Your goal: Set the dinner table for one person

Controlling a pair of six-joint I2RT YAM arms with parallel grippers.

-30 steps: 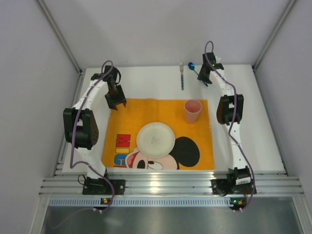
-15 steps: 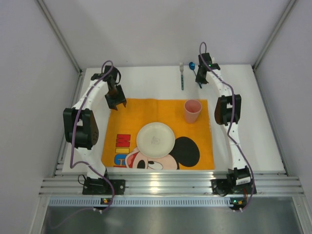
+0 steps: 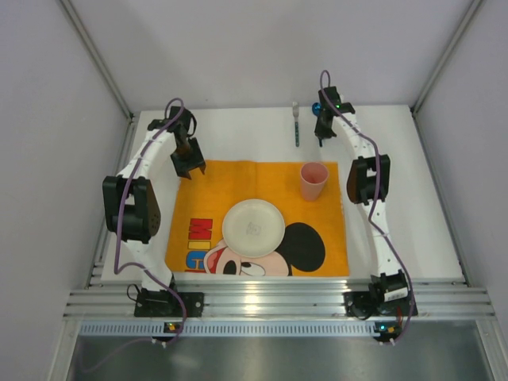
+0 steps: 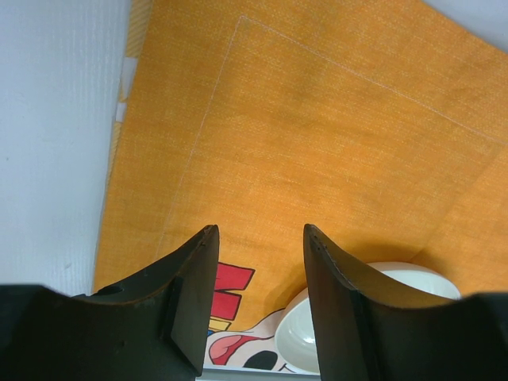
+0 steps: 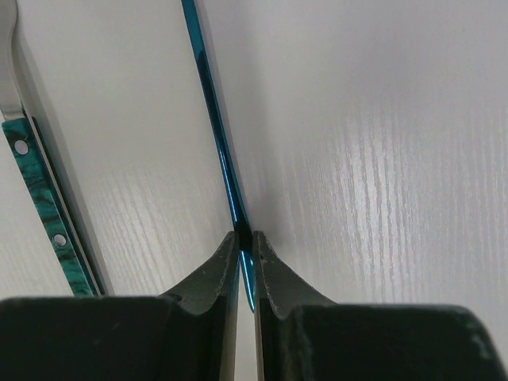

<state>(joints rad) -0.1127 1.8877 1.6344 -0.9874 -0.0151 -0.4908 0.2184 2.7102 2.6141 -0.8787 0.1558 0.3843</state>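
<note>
A: While the right tool [image 5: 246, 238] is pinching the thin handle of the blue spoon [image 5: 213, 119], how much of the setting is looking finished to you?

B: A good part, I'm judging. The white tabletop [image 3: 238, 135] is stretching away from the ribbed rail [image 3: 278, 298] in front of the arm bases. The orange mat [image 3: 238, 178] is lying flat on it, toward that near edge. The plate [image 3: 253, 227] is sitting near the mat's middle, and the pink cup [image 3: 313, 181] is standing upright toward the mat's far right corner, apart from the plate.

A: And the cutlery?

B: That part is remaining. The blue spoon and the fork [image 3: 297, 127] with the green handle are both lying on bare tabletop beyond the mat's far edge, near each other but not touching. Neither is sitting beside the plate yet.

A: Is the spoon coming off the surface?

B: I'm not managing to tell. The jaws are gripping narrow around the handle, low against the tabletop, with the round end pointing away from the arms.

A: What is the left tool [image 4: 258, 238] doing?

B: It is hovering over the mat's far left corner, jaws standing partly apart, nothing between them.
</note>
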